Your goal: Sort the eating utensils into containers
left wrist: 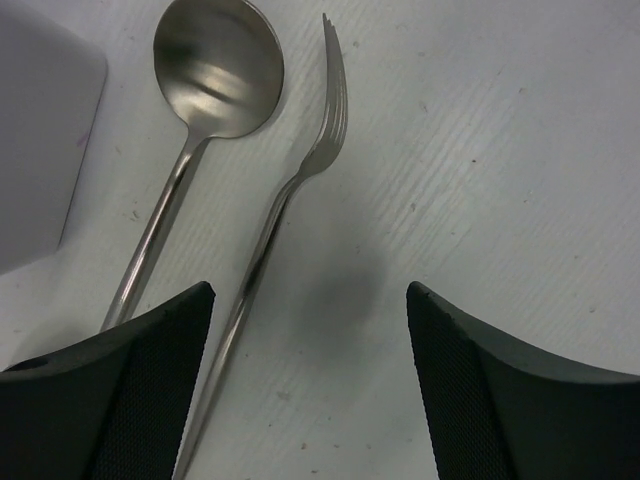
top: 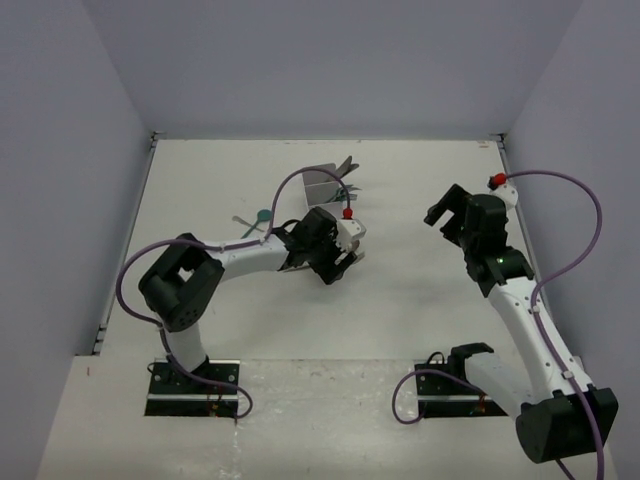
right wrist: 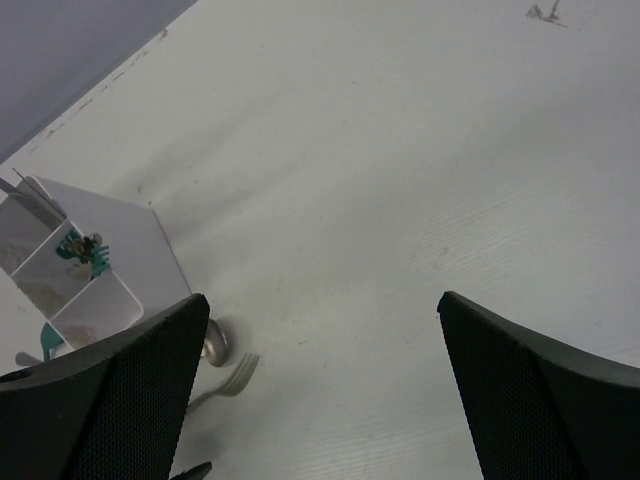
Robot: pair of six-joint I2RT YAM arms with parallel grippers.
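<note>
My left claw (left wrist: 308, 292) hangs wide over the fork (left wrist: 300, 185), which lies on the table just beside the spoon (left wrist: 215, 65), near the box (left wrist: 40, 130); its handle sits close to one finger, so I'd centre it first, then pinch it alone

I'm seeing spoon (left wrist: 215, 70) lying just left of fork (left wrist: 300, 180) on table (left wrist: 500, 150); box (left wrist: 40, 130) sitting left of spoon.

Reflecting light off glossy, polished silver metal on the spoon (left wrist: 218, 65) and fork (left wrist: 325, 150). Showing a matt white, finely grooved, speckled table top (left wrist: 500, 150). Presenting a smooth, matt white box (left wrist: 40, 130). Displaying matt black, finely stippled left gripper fingers (left wrist: 130, 400).
</note>
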